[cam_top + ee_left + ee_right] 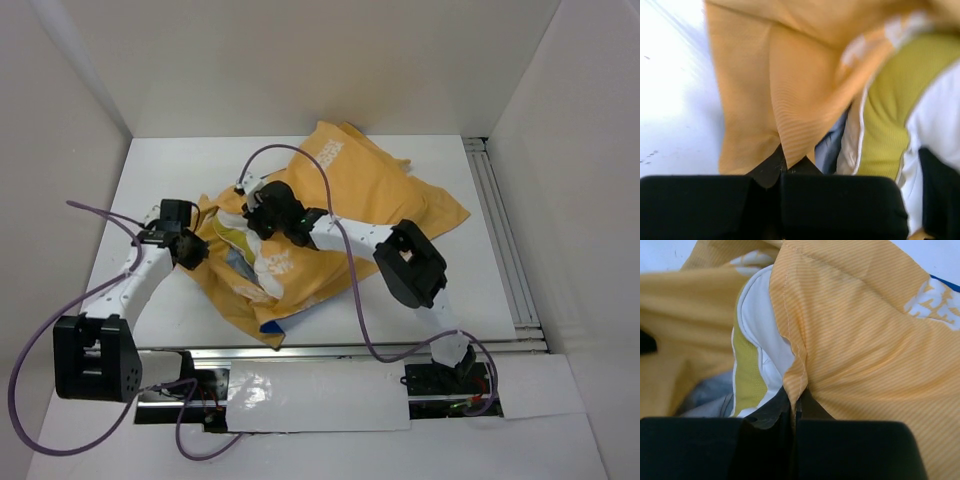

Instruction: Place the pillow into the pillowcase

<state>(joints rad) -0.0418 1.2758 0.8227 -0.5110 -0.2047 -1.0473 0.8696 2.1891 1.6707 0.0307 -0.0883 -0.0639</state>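
Note:
The pillowcase (pixel 375 195) lies crumpled mid-table, orange-yellow side out, with a bit of blue at its near corner. The pillow (pixel 243 262) shows as white with a yellowish edge at the sack's mouth, the rest hidden under fabric. My left gripper (pixel 190 250) is shut on the left edge of the mouth; in the left wrist view the gripper (pixel 782 167) pinches a fold of the pillowcase (pixel 790 100) beside the pillow (pixel 935 125). My right gripper (pixel 262 215) is shut on the hemmed edge; in the right wrist view the gripper (pixel 796 402) clamps the pillowcase (pixel 865 340) over the pillow (pixel 760 325).
White walls close in the table on three sides. An aluminium rail (pixel 500 230) runs along the right side and another along the near edge (pixel 400 348). Purple cables (pixel 350 280) loop over both arms.

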